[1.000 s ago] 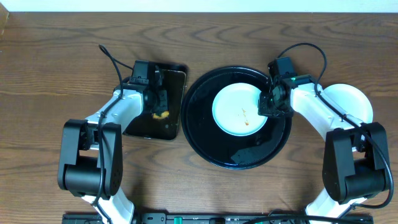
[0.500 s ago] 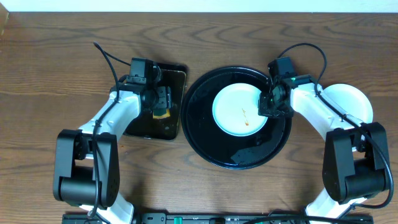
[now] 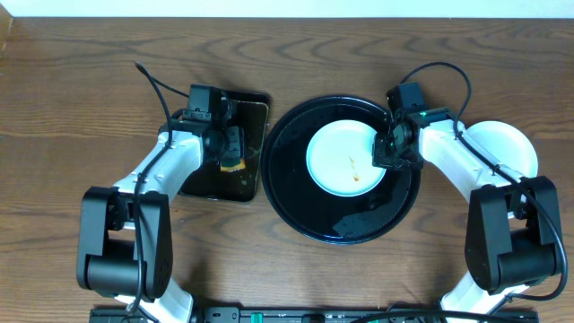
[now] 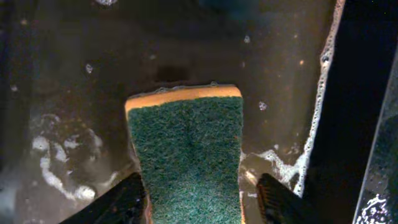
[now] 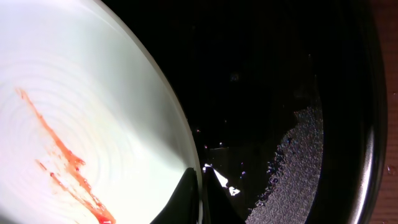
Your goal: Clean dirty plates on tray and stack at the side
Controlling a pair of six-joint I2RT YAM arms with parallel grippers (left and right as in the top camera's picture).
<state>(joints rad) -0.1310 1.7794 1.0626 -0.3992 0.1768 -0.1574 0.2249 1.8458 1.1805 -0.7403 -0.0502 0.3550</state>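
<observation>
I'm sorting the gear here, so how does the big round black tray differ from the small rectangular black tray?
The big round glossy black tray holds a sauce-smeared pale plate; the small rectangular black tray holds a green scouring sponge in sudsy water. Round is far wider and sits right of it. Both are black and rimmed.
</observation>
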